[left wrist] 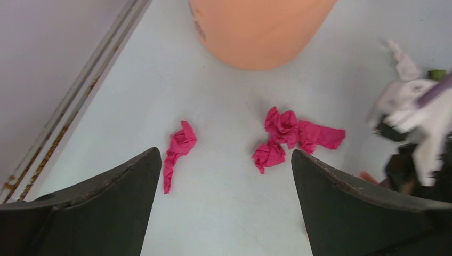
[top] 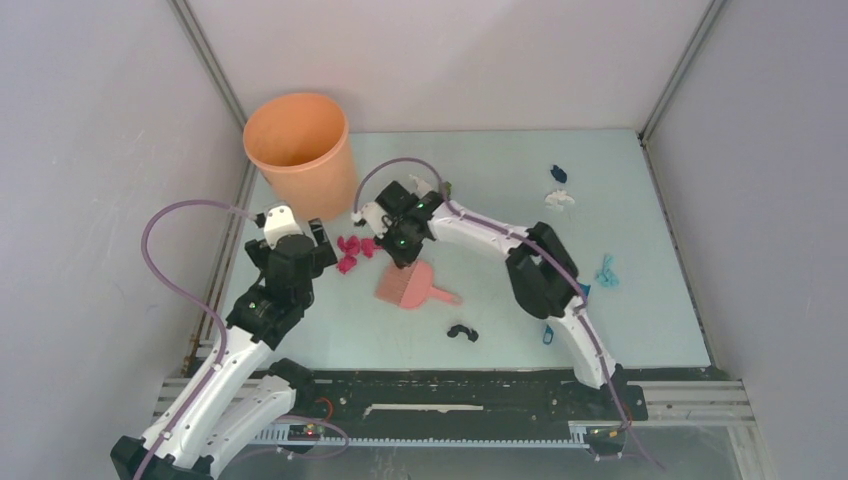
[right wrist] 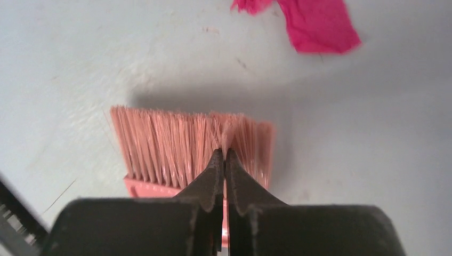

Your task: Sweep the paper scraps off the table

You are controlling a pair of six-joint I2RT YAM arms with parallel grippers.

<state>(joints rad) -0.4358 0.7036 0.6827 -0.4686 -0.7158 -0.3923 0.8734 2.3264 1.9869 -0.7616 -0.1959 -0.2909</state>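
Several paper scraps lie on the mint-green table (top: 480, 170). Magenta scraps (top: 352, 251) lie between the two grippers; they also show in the left wrist view (left wrist: 288, 130) and the right wrist view (right wrist: 320, 26). A black scrap (top: 461, 331) lies near the front, a light blue one (top: 606, 271) at the right, and a white one (top: 560, 198) and a dark blue one (top: 558, 173) at the back right. My left gripper (top: 318, 243) (left wrist: 225, 154) is open and empty, just short of the magenta scraps. My right gripper (top: 402, 250) (right wrist: 224, 152) is shut on the pink brush (top: 402, 287) (right wrist: 176, 144).
An orange bucket (top: 300, 150) (left wrist: 261, 26) stands at the back left, close behind the magenta scraps. Small blue pieces (top: 548, 335) show beside the right arm's lower link, partly hidden. Grey walls and metal rails border the table.
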